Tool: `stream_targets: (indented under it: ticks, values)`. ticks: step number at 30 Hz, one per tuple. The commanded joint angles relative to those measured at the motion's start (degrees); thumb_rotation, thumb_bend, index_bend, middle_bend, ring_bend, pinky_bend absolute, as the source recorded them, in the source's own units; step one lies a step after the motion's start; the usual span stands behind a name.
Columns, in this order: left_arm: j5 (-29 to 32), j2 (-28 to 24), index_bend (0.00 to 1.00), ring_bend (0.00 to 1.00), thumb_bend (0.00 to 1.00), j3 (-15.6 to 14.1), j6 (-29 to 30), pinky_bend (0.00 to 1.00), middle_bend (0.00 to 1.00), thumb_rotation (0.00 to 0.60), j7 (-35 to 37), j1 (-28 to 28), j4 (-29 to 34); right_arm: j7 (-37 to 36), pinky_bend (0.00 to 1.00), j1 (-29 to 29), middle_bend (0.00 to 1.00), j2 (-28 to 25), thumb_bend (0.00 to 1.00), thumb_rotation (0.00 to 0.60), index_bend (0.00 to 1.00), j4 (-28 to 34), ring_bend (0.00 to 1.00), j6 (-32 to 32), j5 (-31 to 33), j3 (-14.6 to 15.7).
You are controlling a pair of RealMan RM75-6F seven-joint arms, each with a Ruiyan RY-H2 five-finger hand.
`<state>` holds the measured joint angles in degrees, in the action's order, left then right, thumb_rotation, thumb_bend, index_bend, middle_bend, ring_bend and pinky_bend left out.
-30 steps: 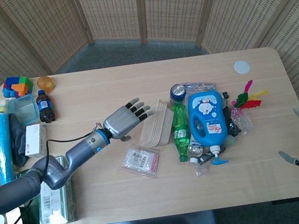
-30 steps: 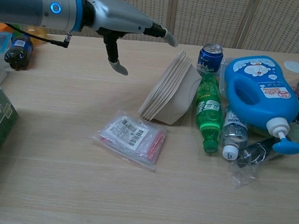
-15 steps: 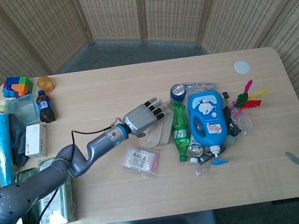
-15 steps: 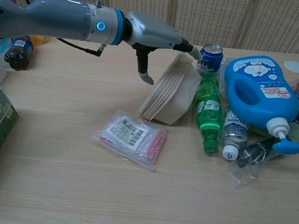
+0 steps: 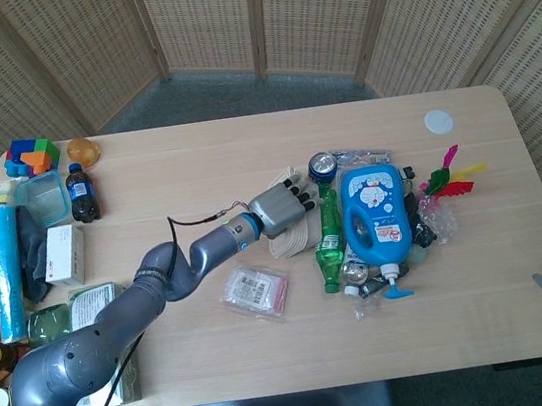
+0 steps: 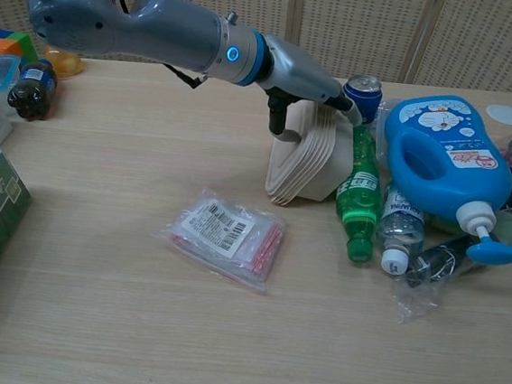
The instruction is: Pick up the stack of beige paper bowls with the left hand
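Behind wooden table (image 5: 271,344), wicker screens (image 5: 255,13).

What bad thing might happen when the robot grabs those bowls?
The left hand closes over the stack of beige paper bowls, which leans against the green bottle. Lifting might roll that bottle into the blue detergent jug. The thin bowls might also fan apart and slip out.

We are seeing the stack of bowls (image 6: 306,165) lying on its side mid-tabletop (image 6: 89,321), the left hand (image 6: 308,79) lying over it. Just right of it a plastic bottle (image 6: 357,197) is lying — then the jug (image 6: 445,160). A can (image 6: 364,91) is standing behind; a sachet packet (image 6: 223,236) is lying in front-left.
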<state>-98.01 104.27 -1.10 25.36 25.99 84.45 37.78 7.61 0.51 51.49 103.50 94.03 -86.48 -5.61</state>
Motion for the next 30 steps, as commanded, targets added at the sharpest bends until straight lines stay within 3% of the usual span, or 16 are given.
stream_targets:
  ticks: [1,11,22,25,27,28,30]
  values:
    - [-0.77,-0.63,0.04,0.00,0.27,-2.26,-0.81,0.00,0.00,0.600,2.25,0.95,0.84,-0.14,0.00,0.04,0.00,-0.11,0.16,0.451,0.00,-0.03,0.00,-0.14,-0.09,-0.06]
    - [-0.04,-5.08,0.19,0.00,0.28,-5.70,-1.85,0.00,0.00,0.600,4.12,0.64,6.92,0.11,0.00,0.59,0.00,0.19,0.16,0.526,0.00,0.18,0.00,-0.56,-0.98,-0.43]
    - [3.31,-7.80,0.17,0.00,0.28,-4.94,-4.27,0.00,0.00,0.600,1.22,0.50,10.87,0.49,0.00,0.46,0.00,0.19,0.16,0.559,0.00,0.58,0.00,-0.19,-1.17,-0.76]
    - [3.82,-7.88,0.30,0.00,0.28,-4.65,-3.96,0.00,0.01,0.600,0.04,0.23,11.09,0.41,0.00,0.36,0.00,0.13,0.16,0.569,0.00,0.66,0.00,0.00,-1.30,-0.80]
    - [4.30,-7.76,0.42,0.02,0.28,-4.14,-3.03,0.00,0.06,0.600,-0.81,-0.22,10.90,0.41,0.00,0.31,0.00,0.09,0.16,0.570,0.00,0.66,0.00,0.03,-1.28,-0.82]
    - [4.55,-7.68,0.47,0.06,0.28,-3.87,-2.59,0.00,0.11,0.600,-1.17,-0.45,10.75,0.40,0.00,0.31,0.00,0.12,0.16,0.570,0.00,0.66,0.00,0.02,-1.27,-0.84]
    - [5.10,-7.32,0.62,0.23,0.28,-3.25,-1.22,0.00,0.28,0.600,-1.96,-1.18,10.26,0.36,0.00,0.32,0.00,0.17,0.16,0.572,0.00,0.63,0.00,0.01,-1.29,-0.88]
